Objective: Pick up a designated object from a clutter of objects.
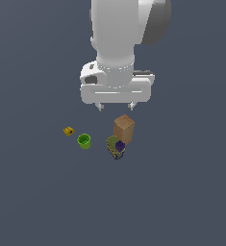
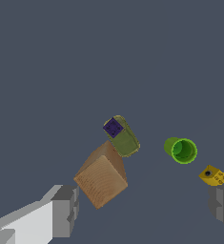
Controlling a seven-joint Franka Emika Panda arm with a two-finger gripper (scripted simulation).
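Gripper (image 1: pixel 116 106) wide open, holding nothing, hovering above clutter; pack (image 1: pixel 116 146) not yet grasped, on floor touching tan box (image 1: pixel 124 128), cup (image 1: pixel 84 141) nearby, yellow block (image 1: pixel 69 130) beyond; descent, grasp, lift all outstanding.

items on floor: 4 total | multicoloured pack (image 1: pixel 116 146) (image 2: pixel 121 136): 1 | tan-brown box (image 1: pixel 124 129) (image 2: pixel 101 180): 1 | green cup (image 1: pixel 84 141) (image 2: pixel 181 150): 1 | yellow block (image 1: pixel 69 131) (image 2: pixel 213 176): 1 | arm: 1 | gripper (image 1: pixel 115 106): 1, 2 fingers (image 2: pixel 65 209)
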